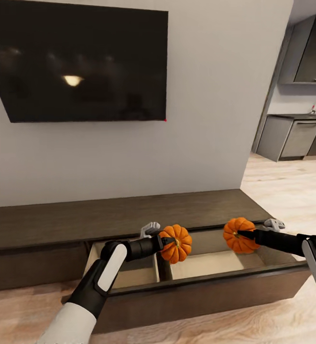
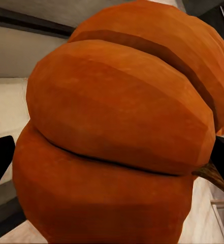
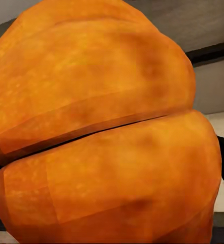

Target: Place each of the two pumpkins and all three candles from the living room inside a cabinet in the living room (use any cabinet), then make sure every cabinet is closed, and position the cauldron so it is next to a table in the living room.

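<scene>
Left gripper point(image 1: 169, 244): clamped on the left pumpkin point(image 1: 177, 243); black fingers pinch its sides, one dark fingertip point(image 2: 0, 165) showing at the fruit's edge in the left wrist view; arm reaches from the near side over the open drawer point(image 1: 210, 286)
Right gripper point(image 1: 246, 235): clamped on the right pumpkin point(image 1: 239, 235); a black finger lies across its face toward the stem end; arm comes in from the drawer's right end
Left pumpkin: deep orange, squat and round, marked ribs with darker creases between them; a small yellowish spot at its centre faces the camera; brownish stem point(image 2: 213, 178) shows at its edge in the left wrist view; held in the air above the drawer's inner divider point(image 1: 161, 267), not touching it
Right pumpkin: bright orange, mottled skin, broad ribs split by a dark groove point(image 3: 91, 134); held in the air above the drawer's right compartment, near its back edge; well apart from the left pumpkin
Cabinet point(image 1: 43, 224): long, low, dark brown wood against the grey wall; drawer pulled out toward the robot; pale beige inside, split into two compartments by the dark divider; both compartments look bare where visible
Behind the cabinet: black television point(image 1: 76, 59) mounted on the wall above it
Beyond the cabinet's right end: grey kitchen units point(image 1: 291, 136); pale wood floor point(image 1: 287, 191)
</scene>
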Available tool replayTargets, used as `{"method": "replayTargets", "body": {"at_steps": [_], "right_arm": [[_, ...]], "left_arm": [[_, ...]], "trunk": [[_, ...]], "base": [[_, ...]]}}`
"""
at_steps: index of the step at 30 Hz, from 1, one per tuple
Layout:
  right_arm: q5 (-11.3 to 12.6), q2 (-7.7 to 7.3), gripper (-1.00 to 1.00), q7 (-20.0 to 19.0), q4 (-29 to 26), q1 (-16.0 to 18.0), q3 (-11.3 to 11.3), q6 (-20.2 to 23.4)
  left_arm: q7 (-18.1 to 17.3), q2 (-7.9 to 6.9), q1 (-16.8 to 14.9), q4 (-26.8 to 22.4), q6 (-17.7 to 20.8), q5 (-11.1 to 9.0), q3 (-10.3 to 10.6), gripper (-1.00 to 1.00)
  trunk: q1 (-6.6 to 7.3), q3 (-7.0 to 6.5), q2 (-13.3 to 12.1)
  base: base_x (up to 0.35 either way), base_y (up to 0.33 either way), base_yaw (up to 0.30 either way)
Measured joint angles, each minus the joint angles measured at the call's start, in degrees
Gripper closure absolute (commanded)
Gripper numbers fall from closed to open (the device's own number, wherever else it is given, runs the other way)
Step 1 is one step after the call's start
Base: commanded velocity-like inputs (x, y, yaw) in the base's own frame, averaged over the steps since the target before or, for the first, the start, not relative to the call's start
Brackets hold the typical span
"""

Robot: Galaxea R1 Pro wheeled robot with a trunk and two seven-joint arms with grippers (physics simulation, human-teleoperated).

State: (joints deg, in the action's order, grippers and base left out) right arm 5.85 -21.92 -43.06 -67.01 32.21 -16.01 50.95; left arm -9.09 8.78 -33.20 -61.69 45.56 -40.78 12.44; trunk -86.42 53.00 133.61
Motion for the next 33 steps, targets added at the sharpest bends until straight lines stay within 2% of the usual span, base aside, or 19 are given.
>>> {"method": "replayTargets", "body": {"at_steps": [4, 6, 10, 16, 18, 22, 23, 24, 25, 26, 27, 29, 31, 33], "right_arm": [[-0.10, -0.08, 1.00, -0.03, 3.03, 0.49, -0.13, 1.55], [0.14, -0.13, 1.00, -0.05, 3.83, 0.74, -0.12, 4.90], [-0.04, -0.01, 1.00, -0.06, 4.78, 0.99, -0.07, 8.50], [-0.19, 0.41, 1.00, 0.04, 5.56, 1.05, 0.15, 8.46], [-0.14, 1.19, 1.00, 0.93, 5.61, 1.06, 0.20, 8.52], [-1.25, 3.72, 1.00, 6.53, 5.67, 1.05, 0.41, 8.52], [-2.90, 5.52, 1.00, 9.70, 5.88, 1.06, 2.01, 8.23], [-1.60, 6.06, 1.00, 9.87, 5.81, 1.04, 2.63, 8.67], [-0.74, 6.56, 1.00, 10.34, 5.83, 1.05, 3.53, 8.70], [-1.00, 7.14, 1.00, 11.50, 6.75, 1.02, 4.45, 8.47], [-2.06, 7.36, 1.00, 12.06, 7.26, 1.05, 4.65, 7.96], [-1.67, 8.17, 1.00, 13.08, 8.64, 1.04, 5.06, 7.55], [-1.72, 8.79, 1.00, 13.74, 9.50, 1.06, 5.31, 7.19], [-1.62, 9.32, 1.00, 14.14, 10.02, 1.05, 5.47, 7.03]], "left_arm": [[-0.02, 0.33, -0.83, 2.16, -0.05, -0.09, 0.15, 1.00], [0.00, 0.54, -1.01, 2.83, -0.04, -0.18, 0.21, 1.00], [0.01, 0.66, -1.16, 5.33, -0.47, 0.08, 0.28, 1.00], [-0.03, 0.68, -1.25, 8.74, -1.59, -0.06, 0.28, 1.00], [-0.03, 0.71, -1.25, 9.94, -1.78, 0.15, 0.29, 1.00], [-0.06, 0.69, -1.28, 12.23, -3.22, 0.14, 0.30, 1.00], [-0.05, 0.65, -1.28, 13.76, -3.81, -0.23, 0.29, 1.00], [-0.03, 0.62, -1.29, 14.27, -3.97, 0.84, 0.26, 1.00], [-0.08, 0.63, -1.29, 15.08, -4.03, 0.05, 0.25, 1.00], [-0.05, 0.58, -1.29, 15.95, -4.14, 0.18, 0.21, 1.00], [-0.06, 0.56, -1.29, 16.16, -4.18, 0.64, 0.16, 1.00], [-0.07, 0.48, -1.30, 16.52, -4.19, -0.01, 0.12, 1.00], [-0.06, 0.32, -1.30, 16.74, -4.43, 0.27, -0.13, 1.00], [-0.10, 0.12, -1.31, 16.85, -6.09, -0.02, -0.39, 1.00]], "trunk": [[0.00, 0.00, 0.00], [0.00, 0.00, 0.00], [0.00, 0.01, 0.00], [0.00, 0.00, 0.00], [0.00, 0.00, 0.00], [0.00, 0.00, 0.00], [0.00, 0.00, 0.00], [0.00, 0.01, -0.01], [0.00, 0.00, 0.00], [0.00, 0.01, 0.00], [0.00, 0.00, 0.00], [0.00, 0.00, 0.00], [0.00, 0.00, 0.00], [-0.01, 0.00, 0.00]], "base": [[0.141, -0.323, 0.003], [0.141, -0.323, 0.001], [0.141, -0.323, 0.000], [0.141, -0.323, 0.000], [0.141, -0.324, 0.000], [0.150, -0.323, 0.033], [0.161, -0.322, 0.156], [0.163, -0.321, 0.191], [0.164, -0.320, 0.223], [0.165, -0.319, 0.230], [0.169, -0.316, 0.236], [0.160, -0.238, 0.246], [0.094, -0.130, 0.252], [0.039, -0.053, 0.255]]}}
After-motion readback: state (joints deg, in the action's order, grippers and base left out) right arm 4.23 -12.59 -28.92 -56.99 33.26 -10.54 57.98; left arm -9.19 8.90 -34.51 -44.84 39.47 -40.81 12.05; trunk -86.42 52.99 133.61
